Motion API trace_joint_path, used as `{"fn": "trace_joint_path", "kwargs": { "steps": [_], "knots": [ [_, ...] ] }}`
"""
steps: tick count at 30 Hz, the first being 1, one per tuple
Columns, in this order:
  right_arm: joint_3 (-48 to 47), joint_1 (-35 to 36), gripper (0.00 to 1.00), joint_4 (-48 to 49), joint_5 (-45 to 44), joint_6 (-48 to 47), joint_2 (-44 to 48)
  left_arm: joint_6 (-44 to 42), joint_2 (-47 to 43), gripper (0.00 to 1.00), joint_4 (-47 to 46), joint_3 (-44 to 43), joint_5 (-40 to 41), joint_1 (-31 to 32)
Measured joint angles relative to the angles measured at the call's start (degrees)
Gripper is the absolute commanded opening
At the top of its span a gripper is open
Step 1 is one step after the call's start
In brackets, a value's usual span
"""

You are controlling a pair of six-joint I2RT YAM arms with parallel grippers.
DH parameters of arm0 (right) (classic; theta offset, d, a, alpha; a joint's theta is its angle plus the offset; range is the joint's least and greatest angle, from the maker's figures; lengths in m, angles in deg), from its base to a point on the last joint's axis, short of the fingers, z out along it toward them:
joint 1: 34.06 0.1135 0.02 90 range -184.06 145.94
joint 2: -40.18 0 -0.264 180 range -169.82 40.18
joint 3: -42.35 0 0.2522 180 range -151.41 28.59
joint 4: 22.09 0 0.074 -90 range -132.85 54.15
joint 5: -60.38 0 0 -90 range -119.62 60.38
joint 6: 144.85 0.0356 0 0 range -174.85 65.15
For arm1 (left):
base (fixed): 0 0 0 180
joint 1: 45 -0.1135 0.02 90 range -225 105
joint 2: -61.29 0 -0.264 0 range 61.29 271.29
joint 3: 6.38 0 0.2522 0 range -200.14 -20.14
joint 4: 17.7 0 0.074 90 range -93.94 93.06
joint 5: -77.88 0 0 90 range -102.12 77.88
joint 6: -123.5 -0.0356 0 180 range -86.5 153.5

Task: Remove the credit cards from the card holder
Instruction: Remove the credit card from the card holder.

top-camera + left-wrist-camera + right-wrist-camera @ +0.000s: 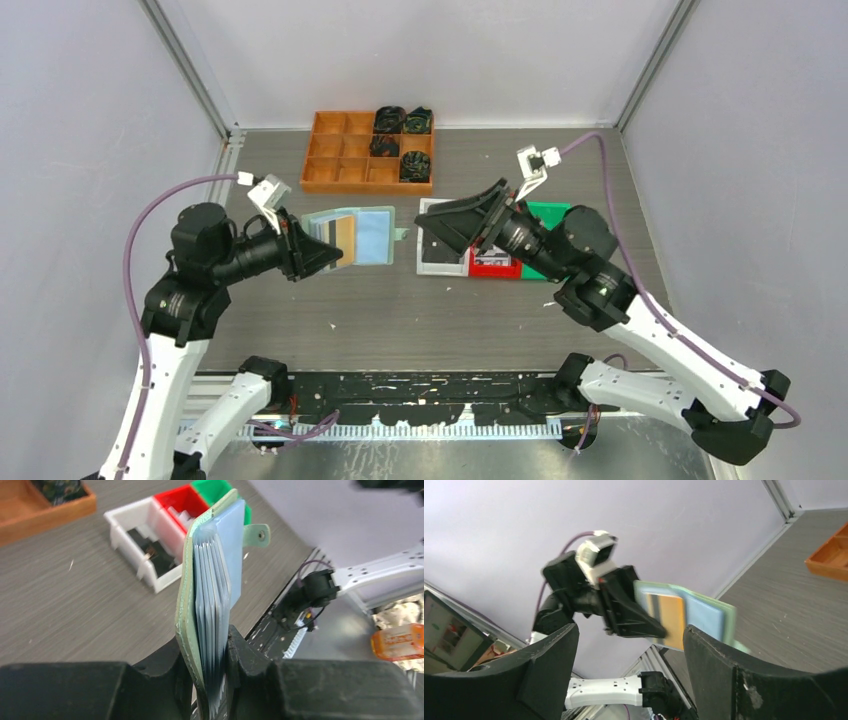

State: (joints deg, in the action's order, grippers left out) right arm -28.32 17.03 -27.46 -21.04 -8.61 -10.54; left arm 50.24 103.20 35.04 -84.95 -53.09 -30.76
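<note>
1. The table carries all.
2. An orange tray sits at the far edge, with black coiled items in its right compartments.
3. A white bin, a red bin and a green bin stand together right of centre.
4. The right fingers are spread wide and empty, over the white bin.
5. The left fingers are clenched on the card holder, holding it open off the table, left of centre.
6. The credit cards are tucked in its pockets, an orange one showing.
</note>
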Motion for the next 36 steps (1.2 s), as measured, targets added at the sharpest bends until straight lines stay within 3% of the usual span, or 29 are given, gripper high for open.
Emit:
{"fn": "trace_joint_path", "kwargs": {
  "steps": [8, 12, 17, 28, 36],
  "knots": [
    [-9.9, -0.7, 0.73, -6.6, 9.6, 1.7, -7.8, -6.9, 9.5, 0.00, 12.9, -4.5, 5.2, 0.0],
    [-9.7, -0.7, 0.72, -4.5, 17.6, 5.9, -17.3, -9.1, 15.3, 0.00, 19.3, -9.6, 3.1, 0.0],
    [-5.9, -0.7, 0.70, -1.7, 25.1, 11.3, -25.6, -9.7, 15.8, 0.00, 22.4, -11.1, -2.5, -0.2],
    [-3.9, -0.7, 0.63, 6.0, 31.6, 14.9, -26.0, -6.0, 17.0, 0.02, 22.8, -11.9, -16.1, -2.5],
    [-2.9, -0.9, 0.44, 9.7, 33.6, 17.4, -25.9, -1.9, 16.8, 0.16, 21.3, -11.9, -20.9, -3.6]
  ]
}}
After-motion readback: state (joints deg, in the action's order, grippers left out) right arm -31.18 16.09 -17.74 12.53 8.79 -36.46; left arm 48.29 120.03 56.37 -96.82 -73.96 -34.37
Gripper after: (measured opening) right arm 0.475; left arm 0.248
